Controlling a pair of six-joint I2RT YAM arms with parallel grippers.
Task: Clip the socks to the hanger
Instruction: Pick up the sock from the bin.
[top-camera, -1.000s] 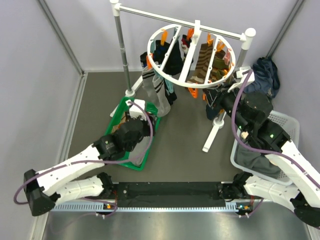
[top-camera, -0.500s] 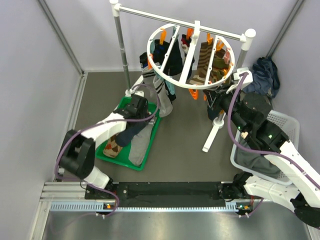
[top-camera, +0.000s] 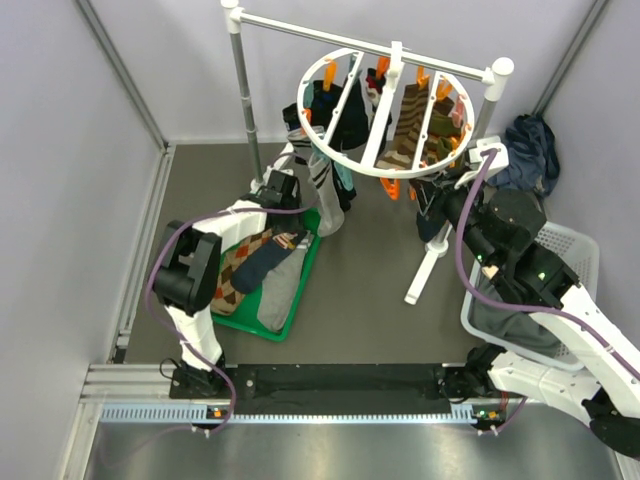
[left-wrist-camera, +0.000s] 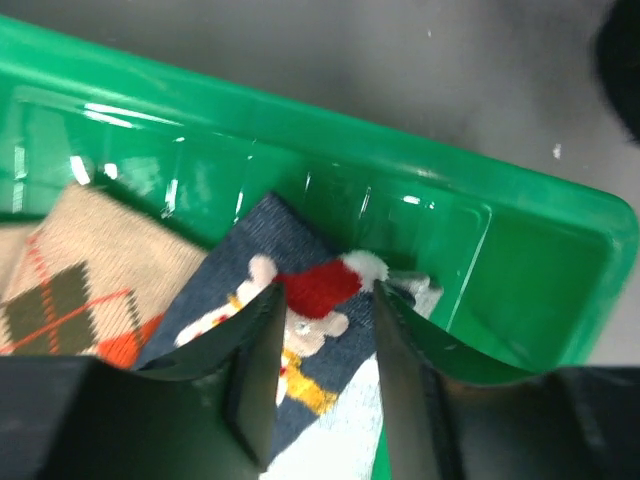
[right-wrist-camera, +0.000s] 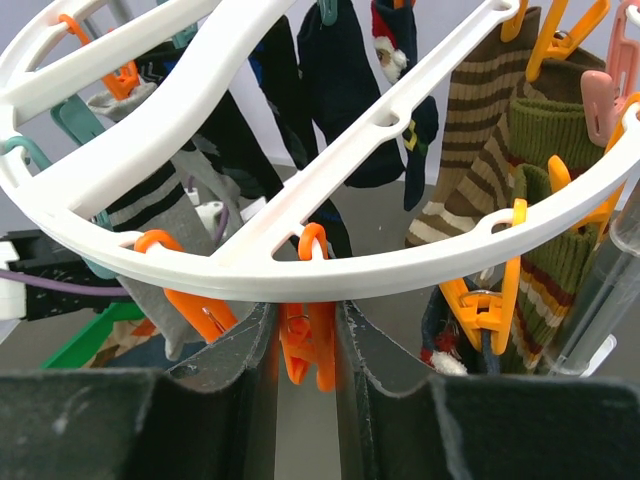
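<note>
The white ring hanger (top-camera: 385, 172) hangs from the rail with several socks clipped on: striped brown (top-camera: 408, 125), grey with black bands (top-camera: 318, 180) and dark navy (top-camera: 345, 115). Under the ring (right-wrist-camera: 300, 265), my right gripper (right-wrist-camera: 305, 320) (top-camera: 428, 195) is shut on an orange clip (right-wrist-camera: 310, 345). More socks lie in the green tray (top-camera: 290, 322): a tan argyle one (left-wrist-camera: 90, 260) and a navy Santa-pattern one (left-wrist-camera: 255, 230). My left gripper (left-wrist-camera: 328, 295) (top-camera: 285, 205) is down at the tray's far end. Its jaws stand apart on either side of the navy sock's Santa print.
The white-and-grey rail stand (top-camera: 240, 90) carries the hanger, and its foot (top-camera: 425, 270) reaches toward the middle. A white lattice basket (top-camera: 575, 245) with grey cloth sits at the right. A dark blue-grey cloth bundle (top-camera: 530, 145) lies behind it. Walls close in on both sides.
My left arm came down to the tray's far end, and its jaws have narrowed around the navy sock. The right gripper has stayed on the clip.
</note>
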